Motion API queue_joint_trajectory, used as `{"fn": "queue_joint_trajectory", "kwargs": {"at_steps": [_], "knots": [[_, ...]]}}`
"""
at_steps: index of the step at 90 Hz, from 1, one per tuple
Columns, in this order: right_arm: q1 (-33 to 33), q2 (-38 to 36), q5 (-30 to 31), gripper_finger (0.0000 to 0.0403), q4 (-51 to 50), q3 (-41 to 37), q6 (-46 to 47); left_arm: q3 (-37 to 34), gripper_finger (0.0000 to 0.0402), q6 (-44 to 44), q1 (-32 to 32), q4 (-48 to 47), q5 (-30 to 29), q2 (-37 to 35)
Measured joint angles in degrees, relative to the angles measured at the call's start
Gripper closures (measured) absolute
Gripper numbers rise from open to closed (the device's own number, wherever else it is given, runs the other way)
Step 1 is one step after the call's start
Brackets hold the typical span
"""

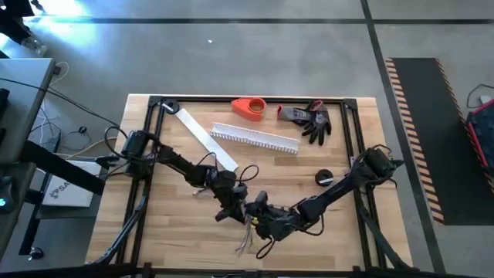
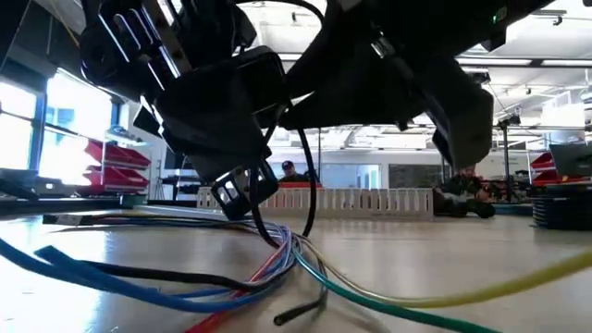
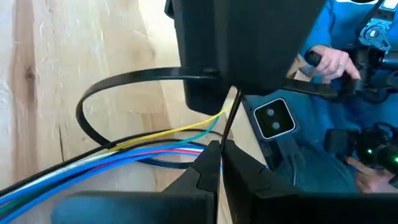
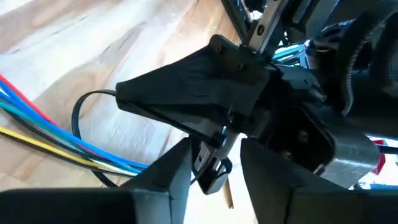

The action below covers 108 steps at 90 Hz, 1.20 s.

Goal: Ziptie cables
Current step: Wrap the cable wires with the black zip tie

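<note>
Looped zip tie around cables, both end effectors pinching it

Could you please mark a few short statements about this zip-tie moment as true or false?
1. A black zip tie loops around the cables. True.
2. The cables are all dark grey. False: blue, red, yellow, green and white show.
3. Both grippers meet over the table's near edge. True: left gripper, right gripper.
4. The orange object lies beside the cables. False: it sits at the far edge, near the gloves.
5. The white slotted channel is gripped. False: it lies free.
</note>
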Motion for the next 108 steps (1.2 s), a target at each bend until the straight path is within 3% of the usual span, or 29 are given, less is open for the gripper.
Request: {"fn": "queue_joint_trajectory", "kwargs": {"at_steps": [14, 32, 46, 58, 74, 108], "knots": [[0.9, -0.5, 0.3, 0.0257, -3.5, 0.0, 6.0, 0.0, 0.0402, 1.0, 0.0, -0.5, -0.9, 0.0], [0.5, -0.9, -0.4, 0.0258, -14.4, 0.0, 30.7, 0.0, 0.0402, 1.6, 0.0, -0.5, -1.3, 0.0], [-0.9, -0.9, -2.0, 0.0265, -15.8, 0.0, 39.4, 0.0, 0.0402, 2.3, 0.0, -0.5, -2.6, 0.0], [-2.2, -0.9, -4.9, 0.0302, -14.7, 0.0, 40.4, 0.0, 0.0402, 2.5, 0.0, -0.5, -3.4, 0.0], [-2.6, -0.9, -4.7, 0.0391, -14.5, 0.0, 39.6, 0.0, 0.0402, 2.6, 0.0, -0.2, -3.6, 0.0], [-1.3, -0.9, 0.2, 0.0403, -13.6, 1.7, 27.3, 0.0, 0.0402, 1.7, 0.5, -0.3, -2.5, 0.0]]}}
